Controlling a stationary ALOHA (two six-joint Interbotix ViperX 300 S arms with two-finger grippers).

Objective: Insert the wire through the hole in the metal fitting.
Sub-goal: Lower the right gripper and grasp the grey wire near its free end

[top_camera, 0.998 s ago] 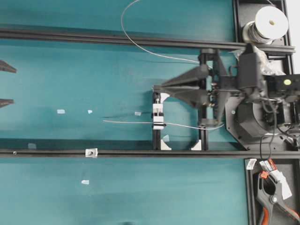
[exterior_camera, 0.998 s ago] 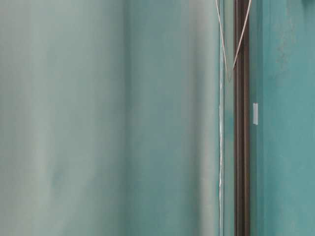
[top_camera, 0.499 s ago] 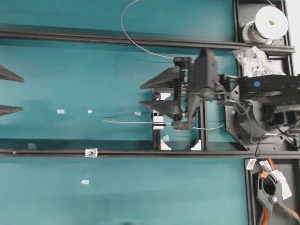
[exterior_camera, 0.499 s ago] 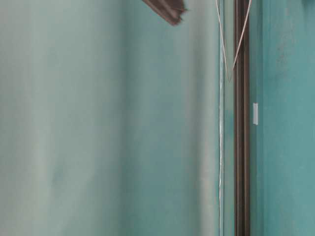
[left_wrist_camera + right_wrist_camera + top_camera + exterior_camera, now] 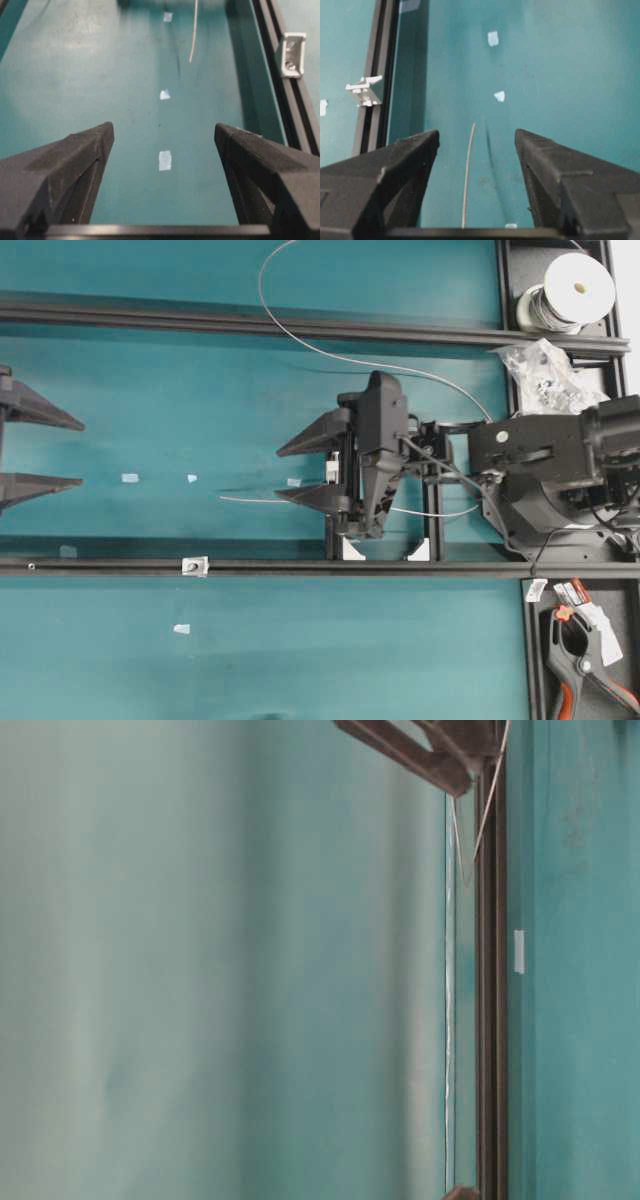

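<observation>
Right hand: fingers spread wide, nothing between them — it has swung out over the middle of the surface in the last second, opening as it came.
Wire: lies on the surface right between the right hand's fingers, its free tip just ahead of them; behind the hand it runs back and arcs up toward the spool.
Left hand: fully parted, empty — it has pushed in from the edge, its fingers pointing across at the wire's tip, well ahead of it.
Metal fitting: ahead and to the right of the left hand, sitting on the black rail; from the right hand it is ahead and off to the left.
What this means: both hands look staged to grasp; nothing is picked up yet, threading not begun.
Tape scraps: small white pieces ahead of the left hand.
Writing: none readable; the tag by the orange clamp is too small.
</observation>
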